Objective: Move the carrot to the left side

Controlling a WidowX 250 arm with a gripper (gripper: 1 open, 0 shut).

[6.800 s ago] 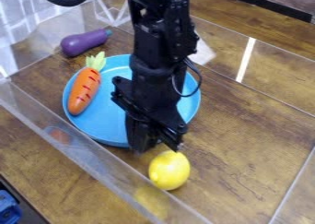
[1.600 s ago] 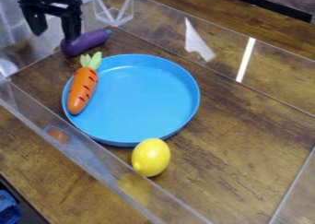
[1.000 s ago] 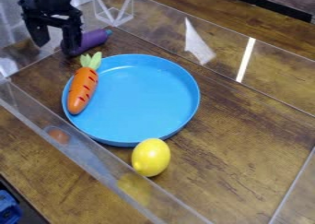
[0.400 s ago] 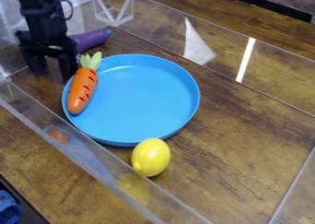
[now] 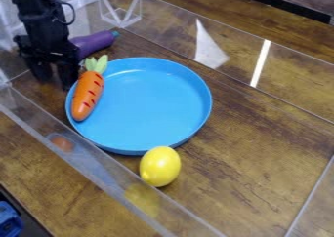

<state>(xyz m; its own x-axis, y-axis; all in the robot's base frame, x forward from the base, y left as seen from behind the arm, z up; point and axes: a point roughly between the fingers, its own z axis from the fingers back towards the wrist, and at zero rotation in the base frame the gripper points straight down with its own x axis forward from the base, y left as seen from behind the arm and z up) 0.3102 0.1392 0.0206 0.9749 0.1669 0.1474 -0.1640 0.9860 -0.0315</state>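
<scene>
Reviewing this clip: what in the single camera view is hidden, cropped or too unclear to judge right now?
- pincer: dark and small; how wide the jaws stand, and whether they touch the carrot, cannot be told.
- Arm: cut off by the top edge.
- eggplant: left part hidden behind the arm.
- Clear bin wall: glare makes its edges hard to trace.

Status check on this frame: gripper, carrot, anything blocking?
Gripper low at the plate's left edge, beside the carrot, holding nothing visible. Carrot lies on blue plate, left rim. Eggplant just behind; lemon well clear.
</scene>
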